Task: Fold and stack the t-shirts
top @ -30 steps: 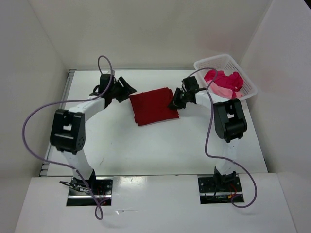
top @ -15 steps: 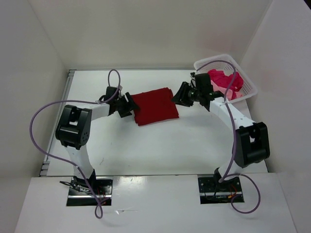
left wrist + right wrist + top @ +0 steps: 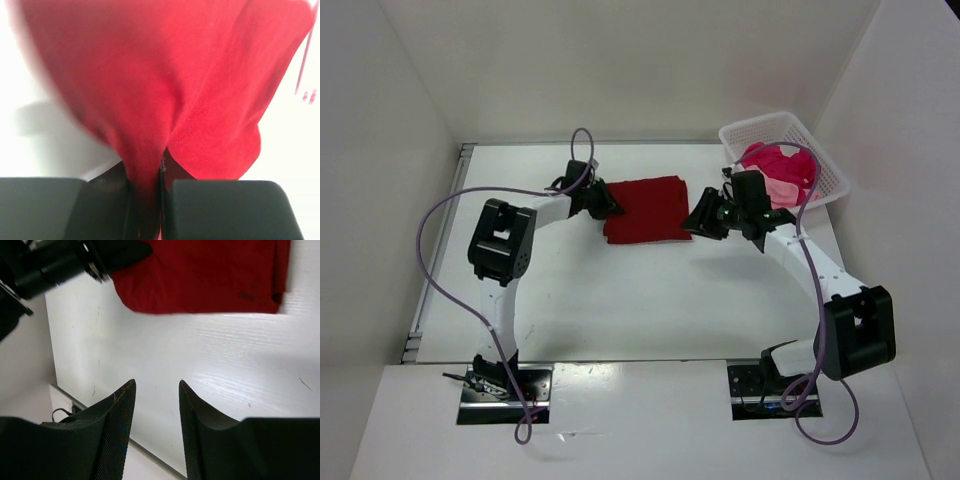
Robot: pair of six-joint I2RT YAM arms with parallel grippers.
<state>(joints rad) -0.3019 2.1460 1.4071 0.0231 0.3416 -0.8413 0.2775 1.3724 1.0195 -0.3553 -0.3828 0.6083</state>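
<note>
Dark red t-shirt [image 3: 647, 208] lies folded into a rough rectangle, flat on the tabletop [image 3: 620, 300], toward the far side and between my two tools. My left tool [image 3: 604, 203] sits at the shirt's left edge with its jaws pinched together on a ridge of cloth. The left wrist view shows fabric bunched up and running down between the fingers [image 3: 100, 205], so it's clamped, not just touching. My guess is the edge grip lets me drag the shirt, square it up, or carry that side over for another fold. My right tool [image 3: 700, 222] hovers just off the shirt's right edge, jaws apart and empty, with bare tabletop visible through the gap. It's probably staged to take the opposite edge so the cloth stays taut, or it's about to go to the basket [image 3: 832, 172]. The magenta t-shirt [image 3: 770, 160] and the light pink t-shirt [image 3: 786, 190] lie crumpled there, touching each other and unfolded. Call it one of three in work, with no stack started. No brand, label or print is readable anywhere. The right wrist view shows a small dark mark near the shirt's right edge, too small to make out.
</note>
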